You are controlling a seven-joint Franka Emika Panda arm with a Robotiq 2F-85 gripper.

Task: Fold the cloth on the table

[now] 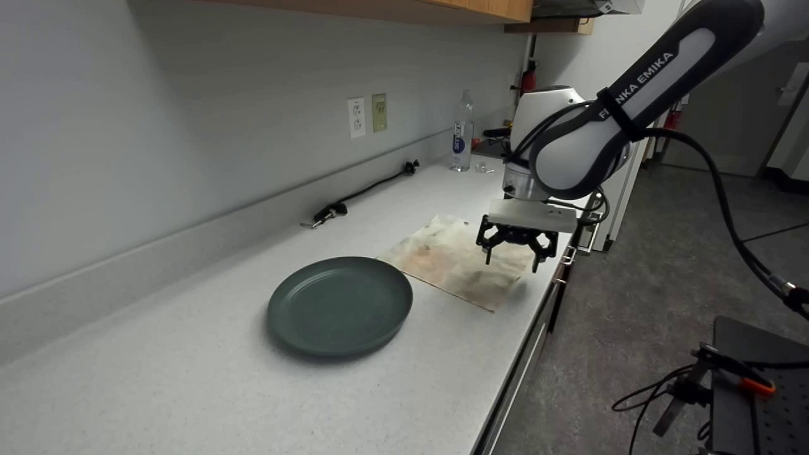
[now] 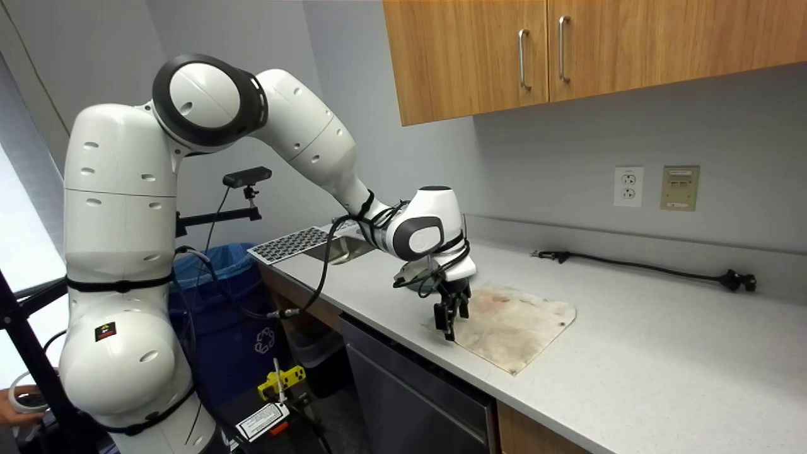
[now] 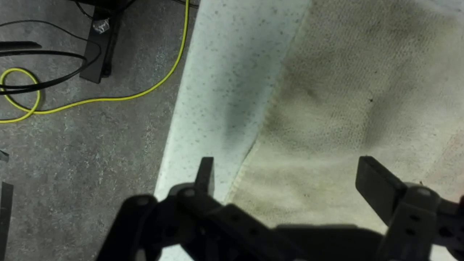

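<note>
Jaws stand apart above an edge (image 3: 261, 139) of the cloth (image 2: 512, 326). Cloth judged light, limp; pinching that edge advised.

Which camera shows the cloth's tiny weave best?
The wrist view: the cloth looks close, so its weave shows, though some is cut off. Both exterior views show most of it, partly behind the hand, with the weave too small to see.

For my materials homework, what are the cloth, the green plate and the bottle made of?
The cloth: probably cotton-like fabric, matte, with fine texture up close.
The green plate: perhaps plastic or ceramic; it looks smooth and dull.
The bottle: likely plastic, shiny, see-through.
</note>
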